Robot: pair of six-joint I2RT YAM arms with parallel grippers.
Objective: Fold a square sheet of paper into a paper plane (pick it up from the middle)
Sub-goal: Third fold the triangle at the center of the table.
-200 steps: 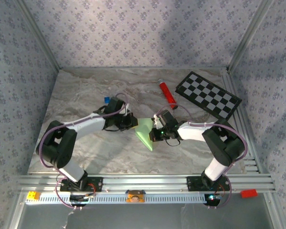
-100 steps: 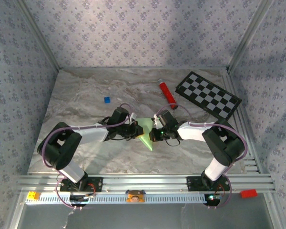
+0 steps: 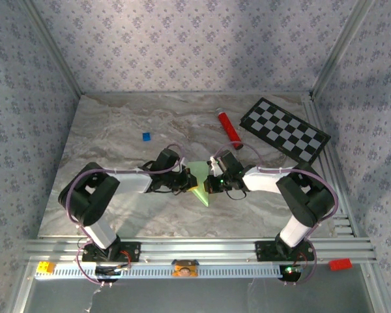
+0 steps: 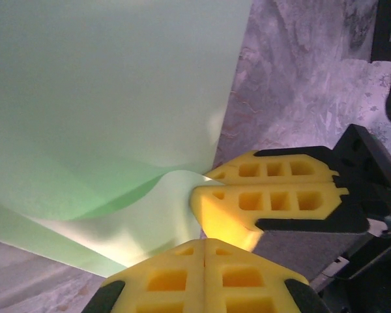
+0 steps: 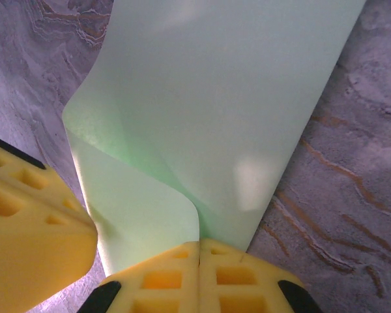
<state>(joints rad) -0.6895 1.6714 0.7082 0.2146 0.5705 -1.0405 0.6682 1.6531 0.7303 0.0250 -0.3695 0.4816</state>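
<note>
We judge the fold to be partway done: from above, the square sheet of paper no longer reads as a square but as an angular, roughly triangular shape whose point faces the near edge of the table, so some folding seems to be made. It is not yet the narrow dart with a centre crease that the task asks for. The remaining folds, and the pressing of the creases, look to be still ahead. The sheet lies near the middle of the table, directly between the two arms, with the left gripper touching its left side and the right gripper touching its right side. In the left wrist view the left gripper's own yellow pads are pressed together, and the lower edge of the paper runs right up to their tips. A loose flap curls up just above them. We take it that this gripper is only touching the sheet with its closed tips, as no paper shows between the pads. In the right wrist view the right gripper's pads are likewise closed against each other, with a rounded corner of the paper tucked into the seam, so it seems clamped on the sheet. The red tube, the checkerboard and the tiny blue square all lie well apart from the work
</note>
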